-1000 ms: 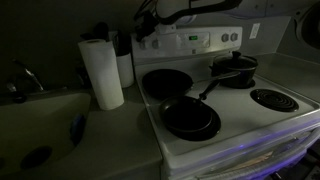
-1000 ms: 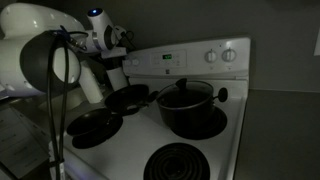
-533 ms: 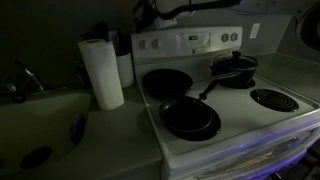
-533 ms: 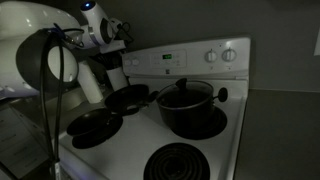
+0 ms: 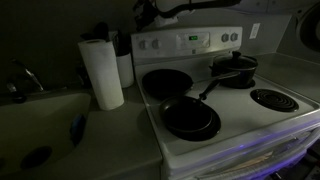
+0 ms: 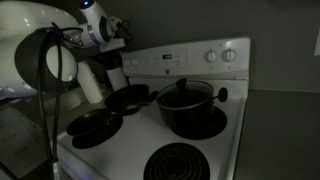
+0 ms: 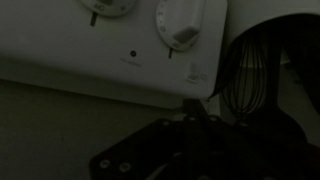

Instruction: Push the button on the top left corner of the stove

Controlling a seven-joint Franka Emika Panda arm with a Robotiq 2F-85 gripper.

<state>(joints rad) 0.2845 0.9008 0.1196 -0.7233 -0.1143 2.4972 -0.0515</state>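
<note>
The white stove has dark coil burners and a raised back panel with a green display. It also shows in an exterior view. My gripper hangs dark just above the panel's left corner, and it also shows in an exterior view. In the wrist view the panel carries two white knobs and a small dark dot. My gripper shows there as one narrow dark tip at the panel's lower edge, fingers together and holding nothing.
Two black pans and a lidded pot sit on the burners. A paper towel roll and a utensil holder with a whisk stand left of the stove. A sink lies further left.
My gripper has risen from the panel's left corner to just above it. Nothing on the stove moved.
</note>
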